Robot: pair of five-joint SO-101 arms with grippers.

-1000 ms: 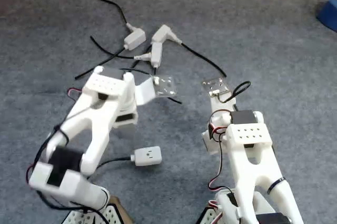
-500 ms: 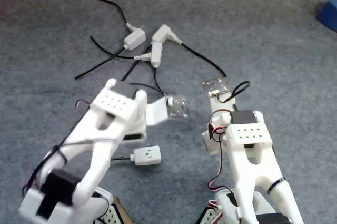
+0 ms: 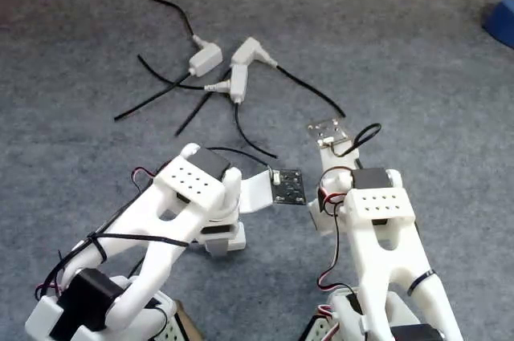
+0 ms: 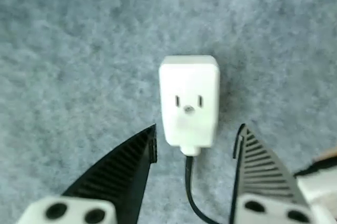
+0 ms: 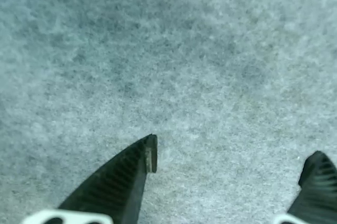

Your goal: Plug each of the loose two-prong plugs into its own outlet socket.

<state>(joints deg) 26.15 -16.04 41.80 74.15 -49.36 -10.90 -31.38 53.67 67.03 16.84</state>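
- The left gripper (image 4: pixel 196 134) hung over the white outlet socket (image 4: pixel 188 97), its claw wide, with one finger at each side of the socket's cord end.
- We judged the step to be grasping this socket. The fingers should close on the body and not pinch the black cord (image 4: pixel 190 197), and the slotted face should stay up.
- The loose plugs (image 3: pixel 235 83) lay well apart from it, at about 11 o'clock on the grey carpet (image 3: pixel 418 76).
- The right gripper (image 5: pixel 231 163), also wide, hung over bare carpet, with the plugs toward 10 o'clock from it.

Robotics lab: grey felt tabletop (image 3: pixel 426 68)
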